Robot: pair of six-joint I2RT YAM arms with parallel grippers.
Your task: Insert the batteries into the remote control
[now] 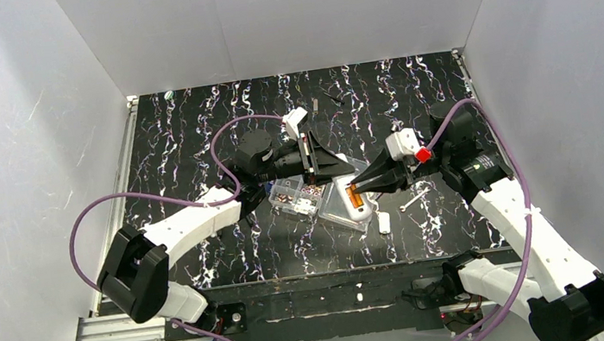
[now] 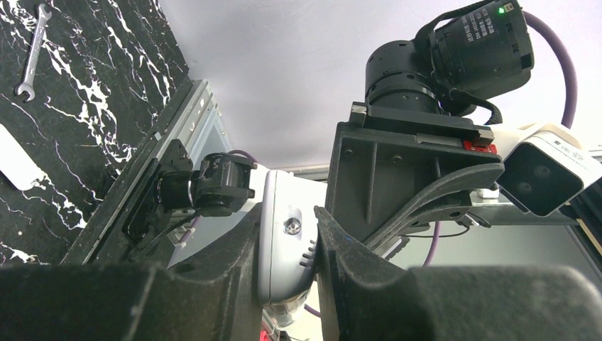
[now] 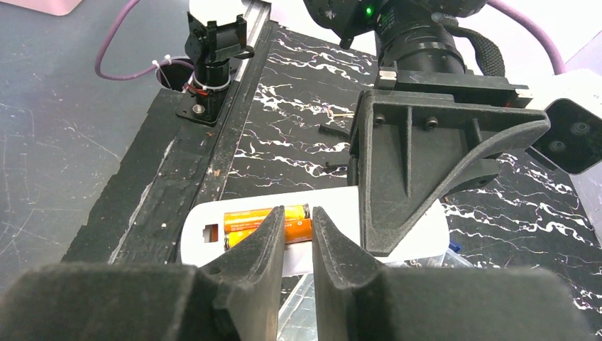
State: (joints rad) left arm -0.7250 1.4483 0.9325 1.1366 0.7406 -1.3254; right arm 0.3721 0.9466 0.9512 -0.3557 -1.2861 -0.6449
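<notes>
While the left gripper [image 2: 289,245] clamps one end of the white remote control [image 3: 334,206], its fingers [image 2: 341,259] pressed flat against both sides, the handset lies with its open back upward near the middle of the black marbled worktop [image 1: 192,149], slightly closer to the near edge than the far one.

Its battery recess [image 3: 211,231] holds two orange batteries [image 3: 257,215] lying side by side along its length. Just beside the remote, toward the left edge, sits a clear compartmented box [image 1: 296,196] with small reddish and pale pieces in its cells; they are too small to identify.

The right gripper [image 3: 298,238] hangs over the recess with its fingers drawn nearly together, only a slim gap between them and nothing gripped. Its tips cover the middle of the batteries, and whether they touch the nearer one cannot be told.

The left gripper's black body hides part of the remote near its far end in the right wrist view, and the left wrist view shows only a thin edge of the handset. Toward the near right corner lie a small wrench [image 1: 414,201] and a short white strip [image 1: 384,223], apart from each other.
</notes>
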